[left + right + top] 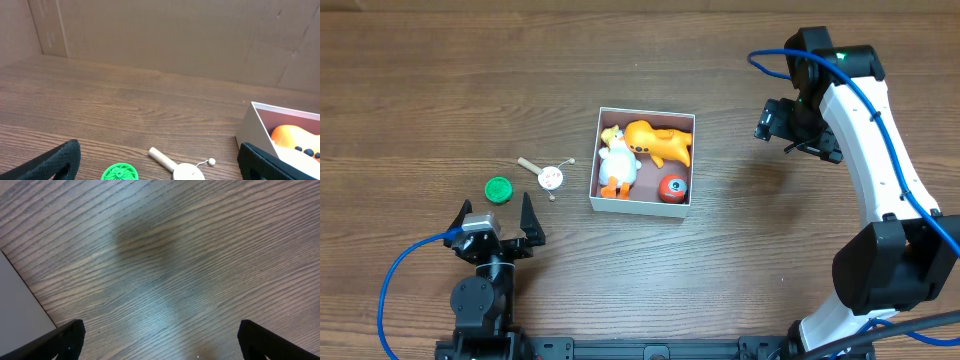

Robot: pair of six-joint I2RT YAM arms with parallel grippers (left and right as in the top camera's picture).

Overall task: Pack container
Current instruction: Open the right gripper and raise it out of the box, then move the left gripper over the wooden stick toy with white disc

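- Two tools. The left tool [497,212] is raised well above the counter [420,90], with its fingers spread wide and nothing between them.
- The right tool [160,340] hangs over bare counter, fingers also spread wide and holding nothing.
- One container [638,207] is ahead and to the right of the left tool, well apart from it. It lies to the left of the right tool, with a gap between them.
- Three toys are inside the container: one white bird [616,165], one orange toy [660,142] and one red ball [671,188].
- Two items lie loose on the counter:
  - one green disc [498,189], just ahead of the left tool;
  - one drum toy [548,176] with a wooden handle, ahead and to the right, between that tool and the container.
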